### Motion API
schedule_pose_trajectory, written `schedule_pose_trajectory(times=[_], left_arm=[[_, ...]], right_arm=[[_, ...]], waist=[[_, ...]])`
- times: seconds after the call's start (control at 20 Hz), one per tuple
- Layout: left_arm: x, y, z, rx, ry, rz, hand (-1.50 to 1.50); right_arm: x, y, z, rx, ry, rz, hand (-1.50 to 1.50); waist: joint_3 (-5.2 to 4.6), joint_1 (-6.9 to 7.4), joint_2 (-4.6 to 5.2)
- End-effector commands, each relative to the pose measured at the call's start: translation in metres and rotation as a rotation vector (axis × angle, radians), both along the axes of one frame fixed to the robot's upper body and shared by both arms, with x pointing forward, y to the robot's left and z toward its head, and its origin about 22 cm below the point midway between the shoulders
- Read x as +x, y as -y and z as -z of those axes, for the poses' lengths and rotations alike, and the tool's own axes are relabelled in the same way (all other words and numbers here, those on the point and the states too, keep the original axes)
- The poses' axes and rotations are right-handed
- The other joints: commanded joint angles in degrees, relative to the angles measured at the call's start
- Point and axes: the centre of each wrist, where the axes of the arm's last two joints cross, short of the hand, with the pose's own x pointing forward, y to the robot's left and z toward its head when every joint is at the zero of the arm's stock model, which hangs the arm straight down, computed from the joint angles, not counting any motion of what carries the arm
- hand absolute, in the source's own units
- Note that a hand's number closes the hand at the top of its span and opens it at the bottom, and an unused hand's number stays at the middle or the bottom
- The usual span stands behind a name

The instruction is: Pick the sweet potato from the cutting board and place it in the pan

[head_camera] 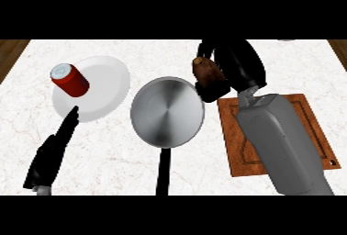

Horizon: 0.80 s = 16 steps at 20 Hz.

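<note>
Sweet potato point(205, 69): brown, oblong; held in the right hand in the upper right-centre of the frame, lifted clear of the cutting board. It is seen just beyond the upper right rim of the pan.

Long axis of the sweet potato: judged to run roughly top to bottom in the frame, slightly tilted, the narrower end pointing toward the upper left. The lower end is hidden by the fingers.

Right hand point(230, 69): fingers curled round the sweet potato, clasping it from the right side and from below. The grey forearm is seen running down across the cutting board to the lower right edge.

Pan point(167, 112): round, metallic, at the centre of the frame; the black handle points toward the lower edge. Nothing is seen in it.

Key relation: the pan's centre lies down and to the left of the held sweet potato. A short carry that way is judged to be called for, then a release. The right hand is the nearer one by far.

Cutting board point(311, 128): reddish wood, right of the pan, partly covered by the forearm.

Left hand point(54, 151): lower left of the frame, fingers straight and released, resting, holding nothing.

Plate point(108, 87): white, upper left, carrying a red can point(70, 80).

Table point(136, 50): pale marble, carrying all items.
</note>
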Motion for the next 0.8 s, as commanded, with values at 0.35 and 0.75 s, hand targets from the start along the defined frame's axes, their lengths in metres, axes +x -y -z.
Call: schedule_pose_trajectory(times=[0.35,0.75], left_arm=[[-0.003,0.027,-0.011,0.000,0.011,0.065,0.00],[0.025,0.023,-0.021,0.013,0.033,0.107,0.00]], right_arm=[[0.044,-0.070,0.064,-0.007,-0.170,-0.001,1.50],[0.048,-0.075,0.089,0.035,-0.440,-0.043,1.50]], waist=[[0.05,3.05,0.66],[0.07,5.69,1.58]])
